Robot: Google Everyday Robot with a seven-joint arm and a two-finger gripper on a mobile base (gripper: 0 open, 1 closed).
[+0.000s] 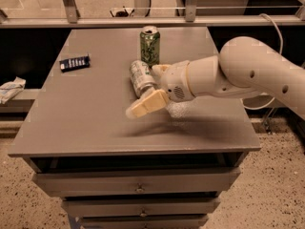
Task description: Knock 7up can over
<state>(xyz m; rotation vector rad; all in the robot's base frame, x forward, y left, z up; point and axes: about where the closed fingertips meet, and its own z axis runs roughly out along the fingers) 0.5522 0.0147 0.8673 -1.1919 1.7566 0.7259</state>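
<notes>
- Well, far left, past the left edge of the table (86, 123): crumpled white scrap (11, 89) on a lower ledge. Irrelevant.
- Near left edge, toward rear-left corner: small dark packet (75, 62), lying flat, well apart from the cans.
- Mid-table, a bit nearer rear edge than front: 7up can (140, 75).
  - Handling: prob. light, thin alu. Stiff enough for a shove, dents if squeezed. Smooth, slippery wall, so likely to roll once down. No grip needed; best pushed high on the side wall, near the rim, for leverage.
  - Looks: pale whitish-silver body, green lettering, silver end. Tipped well off upright, long axis running rear-left to front-right. Can't tell if fully flat yet.
- Just beside it, front-right: gripper (144, 90), spread wide, clamping nothing. One cream finger (145, 104) stretched toward the front edge, in front of the can; the other finger (159, 69) by the can's rear-right side. Contact w/ can likely, not certain.
- Just behind, near middle of rear edge: darker green can (149, 44), upright, near the 7up can. Not the target, so keep off it.
- Right side: bulky white arm (248, 70) reaching in over the right edge.
- Judged: knock-over done or nearly so. If not flat, one more nudge toward the left edge.
</notes>
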